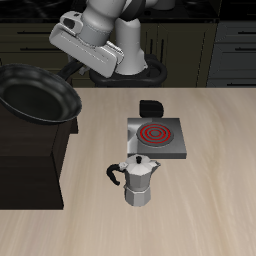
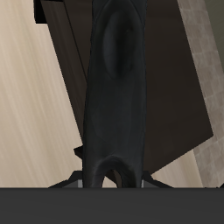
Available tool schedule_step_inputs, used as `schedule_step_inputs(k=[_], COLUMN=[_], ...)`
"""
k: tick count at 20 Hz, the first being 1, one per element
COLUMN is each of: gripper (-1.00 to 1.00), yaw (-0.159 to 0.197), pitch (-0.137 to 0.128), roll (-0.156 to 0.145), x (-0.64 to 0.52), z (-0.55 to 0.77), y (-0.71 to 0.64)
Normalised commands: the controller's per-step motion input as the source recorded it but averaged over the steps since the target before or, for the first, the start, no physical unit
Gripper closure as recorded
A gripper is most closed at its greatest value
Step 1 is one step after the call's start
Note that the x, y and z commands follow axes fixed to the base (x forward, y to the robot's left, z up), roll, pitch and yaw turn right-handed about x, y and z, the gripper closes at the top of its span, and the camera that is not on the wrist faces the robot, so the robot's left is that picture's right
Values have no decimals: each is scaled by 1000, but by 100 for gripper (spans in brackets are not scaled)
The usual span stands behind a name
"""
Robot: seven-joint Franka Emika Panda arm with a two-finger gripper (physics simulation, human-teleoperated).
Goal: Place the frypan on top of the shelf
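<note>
Exterior view: arm tilted over the shelf [image 1: 30,160], pincer [image 1: 78,68] clamped on the frypan [image 1: 38,95] handle.

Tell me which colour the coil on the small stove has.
The coil is red, on the grey stove. The exterior view shows it best.

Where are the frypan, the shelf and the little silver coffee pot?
frypan [image 1: 38,95]: exterior view, on its black inner bowl.
shelf [image 1: 30,160]: exterior view, on its dark front face.
moka pot [image 1: 139,180]: exterior view, on its silver body.
</note>
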Motion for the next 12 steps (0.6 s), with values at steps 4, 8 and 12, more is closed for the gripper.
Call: schedule_step_inputs(k=[4,8,12], gripper=[100,100,100], yaw=[19,28,18], pitch=[27,27,1], roll=[21,1,4], x=[84,127,30], z=[-203,-151,-42], y=[71,68,37])
